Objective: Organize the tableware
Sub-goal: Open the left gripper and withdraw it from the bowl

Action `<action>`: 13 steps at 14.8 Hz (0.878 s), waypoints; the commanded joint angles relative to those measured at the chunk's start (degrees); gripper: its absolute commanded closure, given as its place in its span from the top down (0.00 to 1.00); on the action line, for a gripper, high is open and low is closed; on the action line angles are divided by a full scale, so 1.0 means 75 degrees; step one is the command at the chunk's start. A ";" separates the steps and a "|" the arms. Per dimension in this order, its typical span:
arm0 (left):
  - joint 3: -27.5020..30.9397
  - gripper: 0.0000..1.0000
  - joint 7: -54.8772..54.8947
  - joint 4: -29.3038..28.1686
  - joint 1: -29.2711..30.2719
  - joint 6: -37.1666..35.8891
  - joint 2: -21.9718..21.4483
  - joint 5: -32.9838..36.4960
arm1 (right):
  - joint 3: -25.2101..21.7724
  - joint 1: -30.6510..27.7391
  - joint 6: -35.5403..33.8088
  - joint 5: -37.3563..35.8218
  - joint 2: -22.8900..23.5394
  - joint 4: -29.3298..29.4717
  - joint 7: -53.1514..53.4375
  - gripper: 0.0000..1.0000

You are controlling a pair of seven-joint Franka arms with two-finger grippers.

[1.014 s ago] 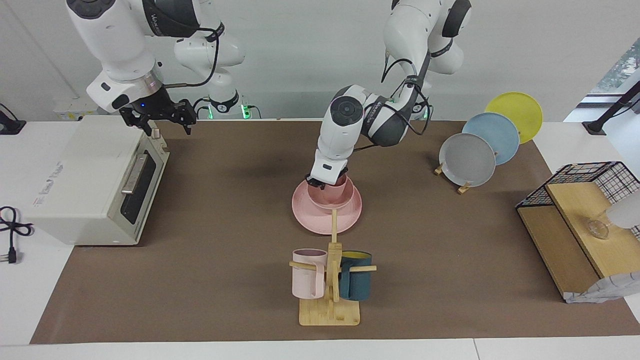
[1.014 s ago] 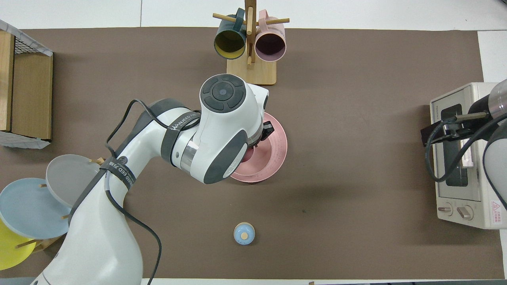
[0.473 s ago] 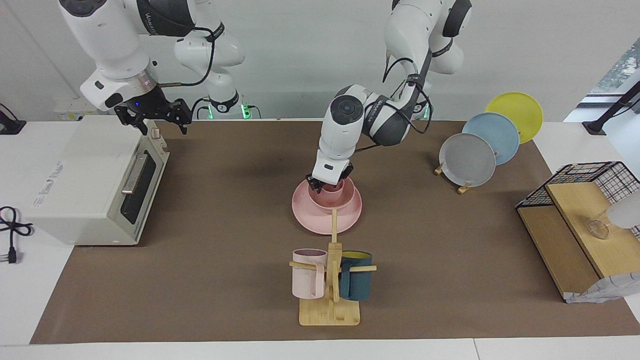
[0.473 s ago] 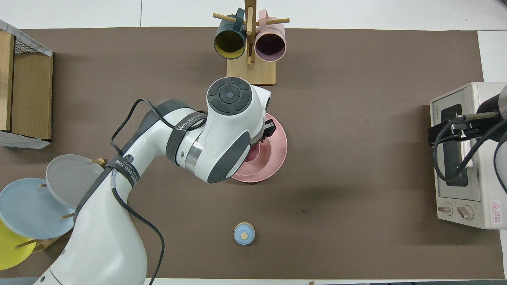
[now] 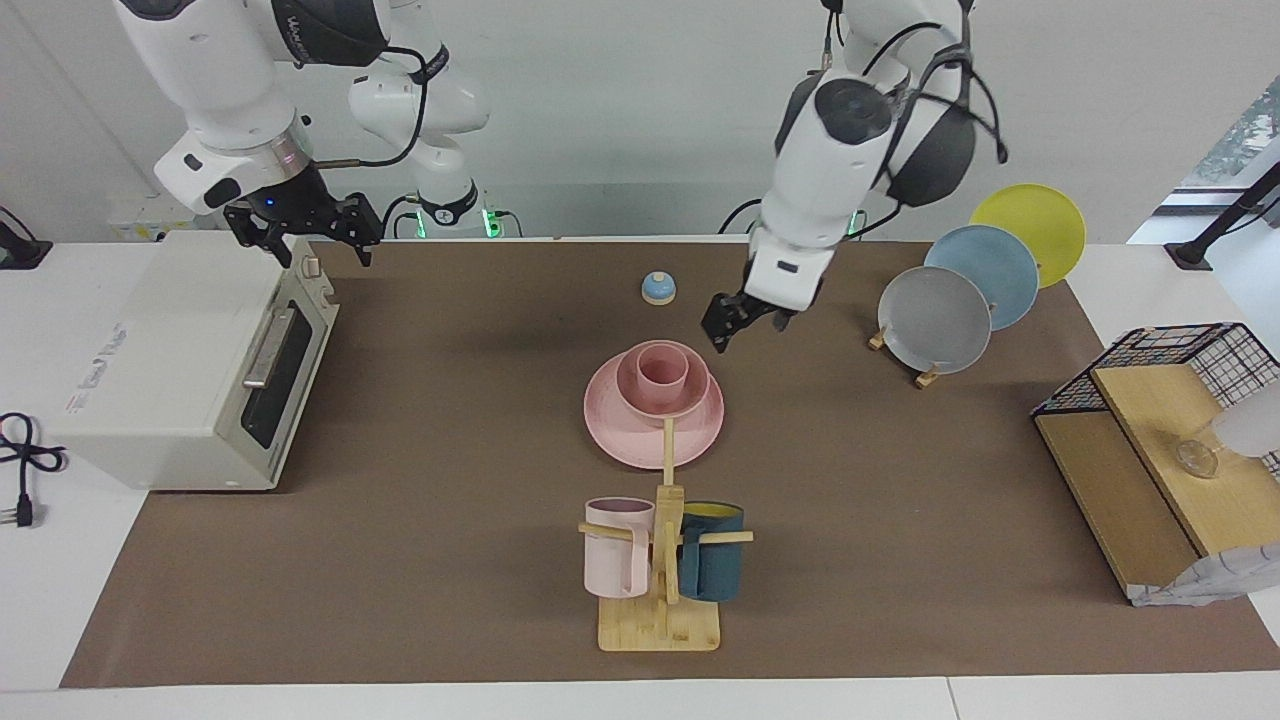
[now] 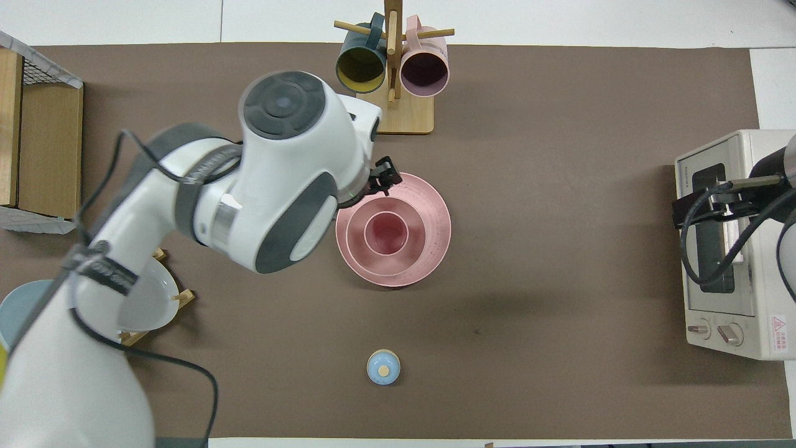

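Observation:
The pink plate (image 5: pixel 618 438) lies mid-table on the brown mat. The pink bowl (image 5: pixel 692 392) sits on it, and the pink tumbler cup (image 5: pixel 660 366) stands upright in the bowl. The overhead view shows the same nested stack: plate (image 6: pixel 436 247), bowl (image 6: pixel 353 244), cup (image 6: pixel 386 233). My left gripper (image 5: pixel 745 322) (image 6: pixel 384 177) is open and empty, raised clear of the stack, over the mat by the plate's edge toward the left arm's end. My right gripper (image 5: pixel 303 238) waits open over the toaster oven's top edge (image 6: pixel 709 200).
A wooden mug rack (image 5: pixel 660 610) with a pale pink and a teal mug stands farther from the robots than the stack. A blue bell (image 5: pixel 658 288) sits nearer. Grey, blue and yellow plates (image 5: pixel 935 318) stand in a rack. Toaster oven (image 5: pixel 170 360) and wire shelf (image 5: pixel 1150 440) at the table's ends.
My left gripper let go of the cup in the bowl, lifted and swung back toward the left arm's end. The cup now stands free. The right arm barely moved.

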 commanded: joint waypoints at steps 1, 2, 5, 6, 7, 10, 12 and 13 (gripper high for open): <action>-0.0079 1.00 0.1705 -0.0297 0.1092 -0.0737 -0.0836 0.0069 | 0.0031 -0.0151 -0.0170 0.0149 -0.0072 0.0108 -0.0195 1.00; -0.0079 1.00 0.2257 -0.0332 0.1490 -0.0925 -0.1024 0.0080 | 0.0031 -0.0151 -0.0125 0.0149 -0.0072 0.0097 -0.0137 1.00; -0.0068 1.00 0.3619 -0.0647 0.2243 -0.1220 -0.1376 0.0080 | -0.0214 -0.0163 -0.0089 0.0360 -0.0072 0.0050 -0.0113 1.00; -0.0044 1.00 0.3703 -0.0904 0.2279 -0.0999 -0.1481 0.0092 | -0.0215 -0.0163 -0.0054 0.0360 -0.0083 0.0003 -0.0113 1.00; -0.0033 1.00 0.3716 -0.1139 0.2280 -0.0707 -0.1587 0.0092 | -0.0215 -0.0151 -0.0042 0.0360 -0.0084 -0.0009 -0.0101 1.00; -0.0032 1.00 0.3844 -0.1375 0.2280 -0.0400 -0.1693 0.0092 | -0.0250 -0.0186 -0.0019 0.0349 -0.0084 -0.0009 -0.0125 1.00; -0.0032 1.00 0.3926 -0.1352 0.2268 -0.0493 -0.1682 0.0487 | -0.0262 -0.0198 0.0074 0.0349 -0.0107 -0.0102 -0.0113 1.00; -0.0044 1.00 0.4182 -0.1364 0.2187 -0.0493 -0.1682 0.1001 | -0.0262 -0.0209 0.0133 0.0349 -0.0130 -0.0161 -0.0113 1.00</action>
